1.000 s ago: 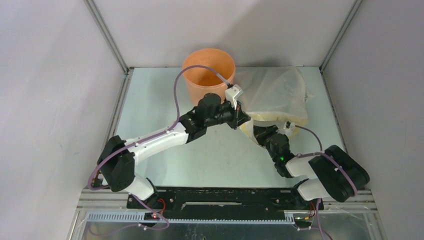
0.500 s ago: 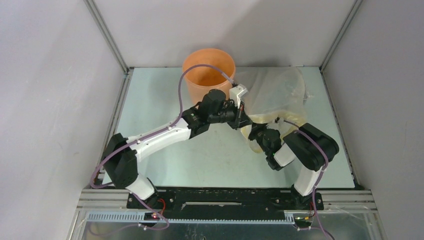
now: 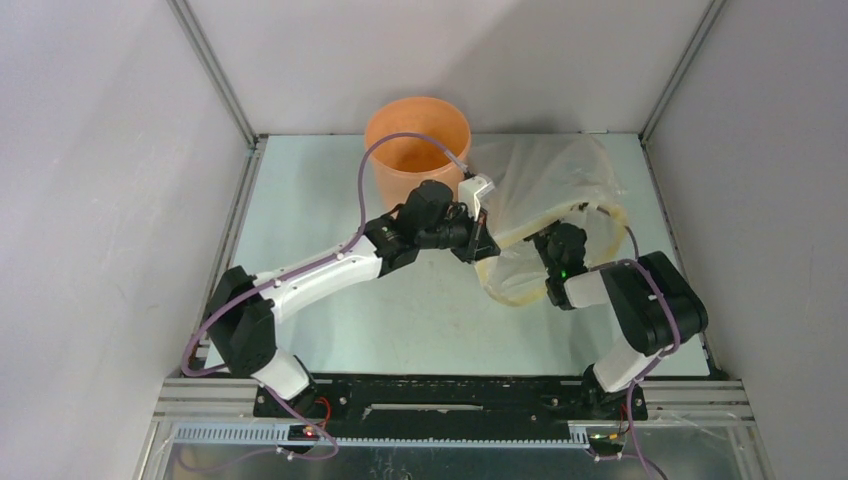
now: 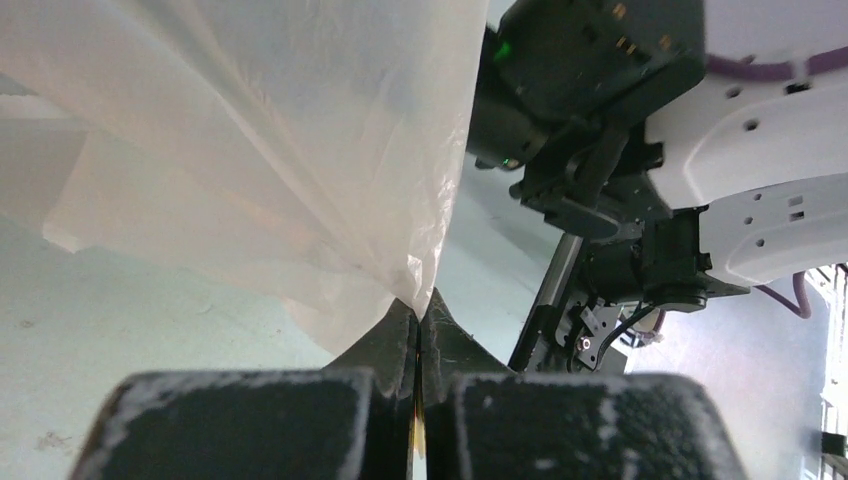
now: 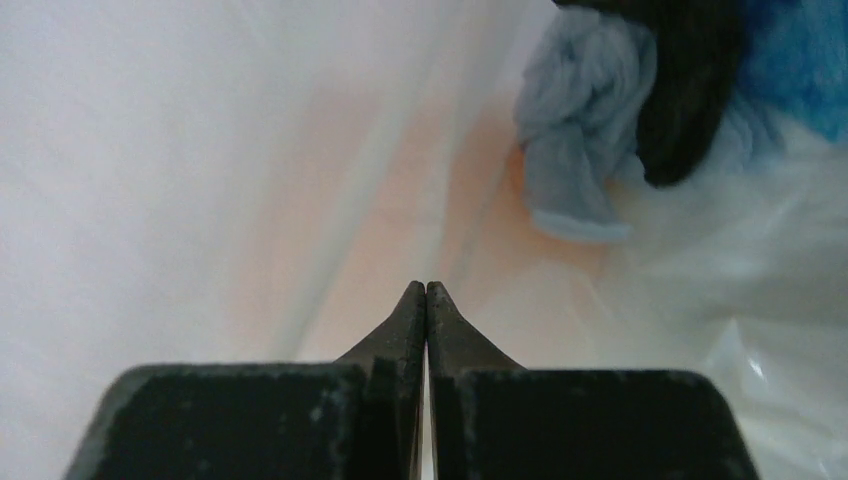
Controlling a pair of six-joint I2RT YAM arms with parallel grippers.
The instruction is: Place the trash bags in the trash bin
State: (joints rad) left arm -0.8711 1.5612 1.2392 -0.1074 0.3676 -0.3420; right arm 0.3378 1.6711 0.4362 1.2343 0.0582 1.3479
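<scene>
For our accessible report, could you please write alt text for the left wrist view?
The left claw, shut, pinches an edge of a translucent yellowish plastic bag over the pale green table. The right arm, black and white, is close behind on the right.

table (image 3: 320, 200): pale green | orange bin (image 3: 386, 182): far middle | translucent bag (image 3: 548, 185): just right of bin
</scene>
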